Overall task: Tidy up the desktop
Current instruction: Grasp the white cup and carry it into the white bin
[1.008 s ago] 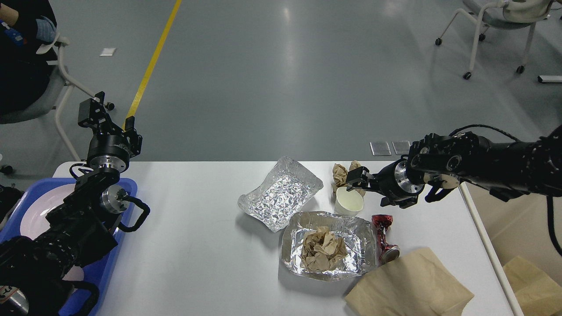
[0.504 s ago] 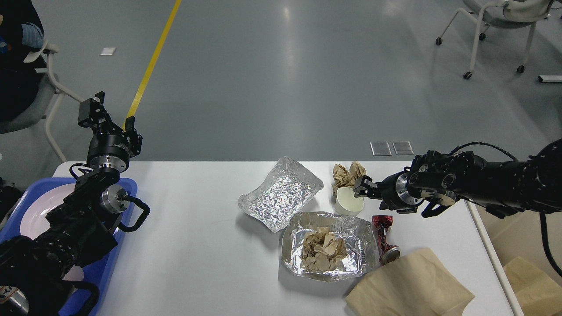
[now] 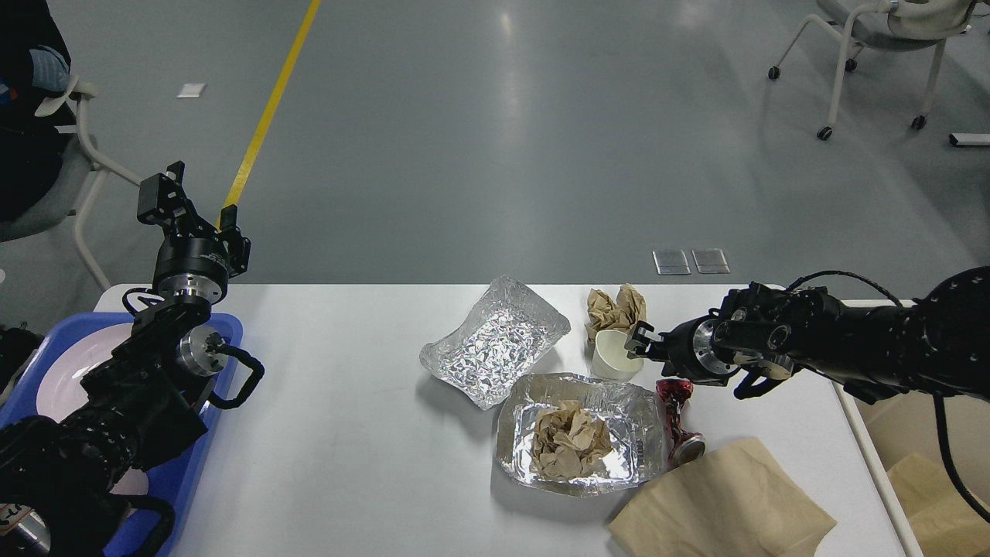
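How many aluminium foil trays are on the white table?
2. One empty foil tray lies tilted near the middle of the desktop; the other foil tray sits nearer, holding crumpled brown paper.

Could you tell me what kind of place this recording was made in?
Probably a lab or test hall: a bare grey floor with a yellow line, wheeled chairs, and a white desktop.
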Available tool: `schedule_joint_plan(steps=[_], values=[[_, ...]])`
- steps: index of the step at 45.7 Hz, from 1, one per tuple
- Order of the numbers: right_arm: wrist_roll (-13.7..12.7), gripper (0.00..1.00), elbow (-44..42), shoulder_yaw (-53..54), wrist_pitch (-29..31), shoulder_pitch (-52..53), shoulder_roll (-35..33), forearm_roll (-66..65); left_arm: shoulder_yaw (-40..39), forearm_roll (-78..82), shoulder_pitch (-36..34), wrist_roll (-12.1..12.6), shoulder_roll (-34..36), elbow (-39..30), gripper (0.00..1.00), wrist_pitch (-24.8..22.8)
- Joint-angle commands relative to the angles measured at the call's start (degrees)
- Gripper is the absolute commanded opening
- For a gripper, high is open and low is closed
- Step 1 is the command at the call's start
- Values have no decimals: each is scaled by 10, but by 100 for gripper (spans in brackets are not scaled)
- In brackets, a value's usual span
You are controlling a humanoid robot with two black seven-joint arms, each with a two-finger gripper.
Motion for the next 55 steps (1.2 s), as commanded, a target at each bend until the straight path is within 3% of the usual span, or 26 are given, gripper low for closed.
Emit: schedule_joint_plan(steps=[1, 3, 16, 26, 37, 41, 47, 55], values=[[-1, 9, 2, 0, -1, -1, 0, 2, 0, 1, 0, 0, 0, 0, 96, 0], [0, 0, 5, 1, 0, 1, 0, 2, 0, 0, 1, 0, 0, 0, 96, 0], [2, 0, 51, -2, 10, 34, -13, 0, 0, 1, 0, 0, 0, 0, 96, 0], [4, 0, 105, 1, 13, 96, -78, -3, 0, 1, 1, 0, 0, 0, 96, 0], [5, 0, 209, 11, 15, 244, -207, -3, 0, 0, 1, 0, 0, 0, 96, 0], [5, 0, 227, 10, 42, 302, -245, -3, 0, 1, 0, 0, 0, 0, 96, 0], [5, 0, 236, 11, 118, 390, -297, -2, 0, 1, 1, 0, 0, 0, 96, 0], [4, 0, 187, -13, 108, 383, -313, -3, 0, 1, 0, 0, 0, 0, 96, 0]])
